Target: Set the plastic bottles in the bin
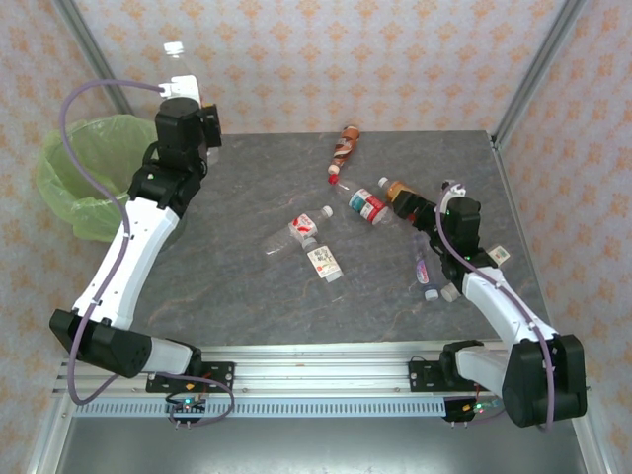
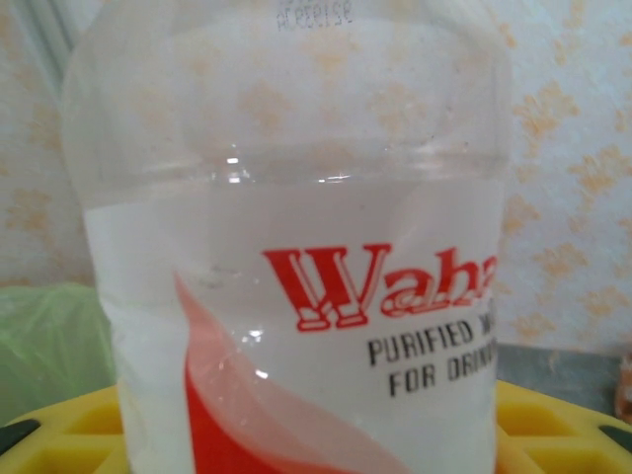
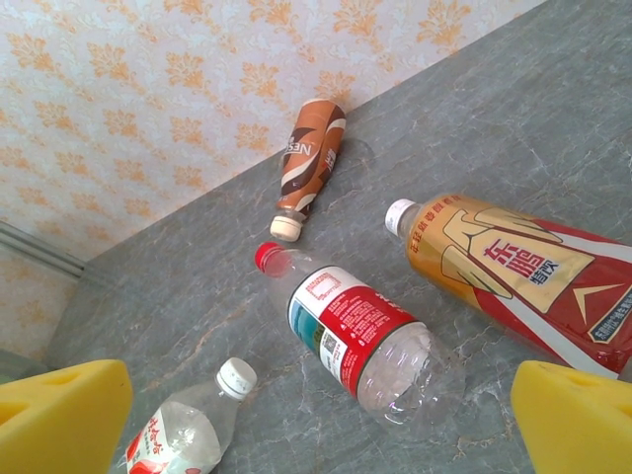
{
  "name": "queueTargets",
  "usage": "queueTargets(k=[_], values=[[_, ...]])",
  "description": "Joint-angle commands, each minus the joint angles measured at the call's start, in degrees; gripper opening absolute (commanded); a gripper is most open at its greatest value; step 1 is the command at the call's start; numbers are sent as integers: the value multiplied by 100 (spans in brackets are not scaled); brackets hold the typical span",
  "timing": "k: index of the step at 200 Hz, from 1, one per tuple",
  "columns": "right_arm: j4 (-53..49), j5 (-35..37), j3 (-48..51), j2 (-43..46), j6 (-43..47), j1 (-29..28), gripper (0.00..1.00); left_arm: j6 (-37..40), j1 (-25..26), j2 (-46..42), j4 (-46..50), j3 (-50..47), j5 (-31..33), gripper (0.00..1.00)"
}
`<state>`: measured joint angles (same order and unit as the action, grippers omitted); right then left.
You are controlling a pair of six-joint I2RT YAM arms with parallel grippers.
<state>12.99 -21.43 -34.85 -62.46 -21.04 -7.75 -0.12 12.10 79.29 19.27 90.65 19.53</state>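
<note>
A clear, smooth-walled plastic bottle (image 2: pixel 296 247) with a red-and-white label is held upright, clamped in the raised left gripper (image 1: pixel 181 91) near the bin (image 1: pixel 59 188), which is lined with crumpled translucent green film. The right gripper (image 1: pixel 423 209) is held low over the grey marbled table (image 1: pixel 247 197), its yellow pads (image 3: pixel 59 415) spread wide and empty. A gold-red bottle (image 3: pixel 523 272) is cut off at the right wrist view's edge.

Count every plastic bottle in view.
7. Waha-labelled bottle in the left tool; on the table: Nescafe bottle, red-capped bottle, gold-labelled bottle, clear bottle mid-table, second clear bottle beside it, slim bottle by the right arm. More may be hidden.
</note>
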Motion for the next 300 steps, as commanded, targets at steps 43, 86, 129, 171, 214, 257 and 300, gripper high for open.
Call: queueTargets(k=[43,86,129,171,214,257,300], values=[[-113,252,322,844,188,-34,99,248,-1296,256,-345,635,250,57],[-61,398,531,1060,168,-34,99,37,-2041,488,-90,798,207,56],[-75,412,528,1059,160,-34,99,-667,-2679,972,87,743,40,54],[-305,480,549,1161,260,-34,99,-1133,-2924,1588,666,960,-98,53],[-323,511,593,1166,249,-33,99,-1561,-2924,1442,244,84,-204,56],[-441,490,585,1166,307,-34,99,-1896,-2924,1599,431,-62,-232,60],[-516,473,610,1166,324,-32,99,-2136,-2924,1571,628,-35,-282,77]])
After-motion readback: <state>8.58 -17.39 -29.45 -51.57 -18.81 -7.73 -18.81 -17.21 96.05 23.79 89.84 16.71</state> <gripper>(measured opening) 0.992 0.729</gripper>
